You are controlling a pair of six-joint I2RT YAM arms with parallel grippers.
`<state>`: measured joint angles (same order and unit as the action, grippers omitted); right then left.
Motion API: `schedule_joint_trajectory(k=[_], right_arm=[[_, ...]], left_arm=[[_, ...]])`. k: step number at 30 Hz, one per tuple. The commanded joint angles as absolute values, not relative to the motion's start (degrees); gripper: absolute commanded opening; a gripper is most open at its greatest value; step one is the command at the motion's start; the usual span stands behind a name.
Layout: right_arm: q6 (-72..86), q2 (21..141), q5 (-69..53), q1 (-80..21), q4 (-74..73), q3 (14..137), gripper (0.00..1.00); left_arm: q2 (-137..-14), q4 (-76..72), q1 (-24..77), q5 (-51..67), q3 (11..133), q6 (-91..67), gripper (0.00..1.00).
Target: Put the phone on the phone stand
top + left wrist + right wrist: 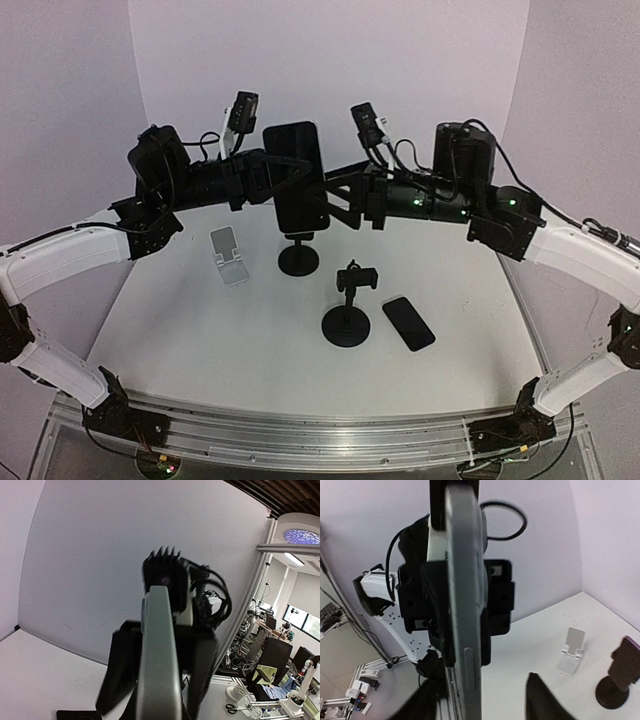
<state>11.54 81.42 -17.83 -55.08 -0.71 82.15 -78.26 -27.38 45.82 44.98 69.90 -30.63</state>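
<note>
A dark phone (297,178) is held upright in the air between both arms, above a black round-based stand (298,259). My left gripper (272,178) is shut on the phone from the left. In the left wrist view the phone (160,665) shows edge-on between the gripper's (161,630) dark fingers. My right gripper (338,205) is open at the phone's right side. In the right wrist view the phone (465,605) is edge-on, clamped by the left gripper's pads. My own open fingers (540,700) of the right gripper (480,687) stand wide on either side of it, not touching.
A second black stand with a clamp (348,318) stands mid-table, with another dark phone (408,322) lying flat to its right. A small white folding stand (228,258) is at the left, and also shows in the right wrist view (572,650). White walls enclose the table.
</note>
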Motion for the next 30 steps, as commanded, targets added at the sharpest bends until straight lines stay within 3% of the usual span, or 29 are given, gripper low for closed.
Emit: schedule_joint_trajectory(k=[1,5,10,13,16,21,25,30], right_arm=[[17.35,71.06,1.5,-54.27,-5.29,76.97,0.85],[28.16,69.1,19.88,-54.31,-22.42,76.46,0.9],[39.47,71.72,27.49,-56.54,-37.7,73.13,0.78],[40.33,72.1,32.73,-62.92,-38.22,69.8,0.78],[38.2,71.16,34.08,-66.47,-34.65,63.96,0.73],[32.07,64.22,32.56,-67.33,-16.78,51.67,0.49],[27.62,61.57,38.09,-67.32,-7.51,46.51,0.46],[20.46,63.22,36.76,-67.24,3.36,43.32,0.46]], left_arm=[[-77.27,-39.78,46.66,37.68,66.17,-32.36,0.0],[-79.41,-46.55,48.78,36.12,63.66,-29.45,0.0],[-81.92,-53.17,51.73,35.94,60.83,-24.58,0.0],[-83.42,-55.83,52.03,36.26,59.1,-23.16,0.0],[-85.44,-59.57,52.04,36.27,57.87,-21.21,0.0],[-89.24,-61.56,53.92,28.83,58.22,-18.05,0.0],[-91.39,-62.55,56.09,24.91,58.41,-16.21,0.0],[-93.57,-62.12,56.43,23.55,59.47,-16.78,0.0]])
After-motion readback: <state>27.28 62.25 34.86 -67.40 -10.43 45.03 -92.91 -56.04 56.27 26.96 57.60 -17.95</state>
